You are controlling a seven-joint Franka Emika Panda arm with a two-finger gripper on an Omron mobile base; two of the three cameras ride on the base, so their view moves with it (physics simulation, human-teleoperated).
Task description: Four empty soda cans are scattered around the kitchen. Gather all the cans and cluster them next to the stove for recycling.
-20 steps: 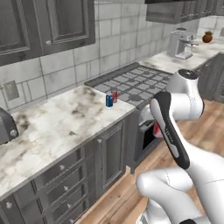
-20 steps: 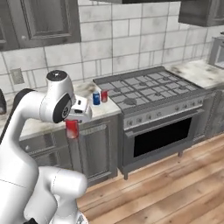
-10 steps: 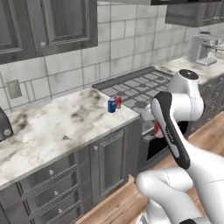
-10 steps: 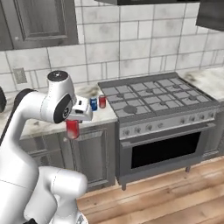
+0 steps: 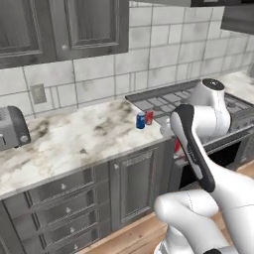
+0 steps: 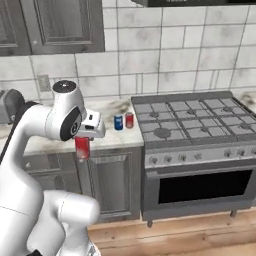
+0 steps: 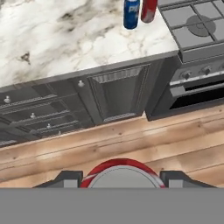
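Note:
My gripper (image 6: 82, 148) is shut on a red soda can (image 6: 82, 146), held out in front of the cabinet doors, above counter height. In the hand view the can's silver top and red rim (image 7: 122, 174) sit between the two fingertips (image 7: 66, 177). A sliver of the held can (image 5: 177, 145) shows behind the forearm. Two more soda cans stand upright and close together on the marble counter beside the stove (image 6: 190, 117): a blue one (image 6: 118, 122) and a red one (image 6: 129, 120). They also appear as the blue can (image 7: 131, 13) and red can (image 7: 148, 9) left of the stove (image 7: 192, 27).
A toaster (image 5: 12, 128) stands at the counter's left end, under a wall outlet (image 5: 38, 93). Grey drawers and a cabinet door (image 7: 118, 94) front the counter. The oven door (image 6: 202, 185) lies below the burners. Wooden floor (image 7: 131, 140) stretches beneath the hand.
The whole picture has shifted, so the base has moved along the counter. The gripper stays shut on the red can at the same height.

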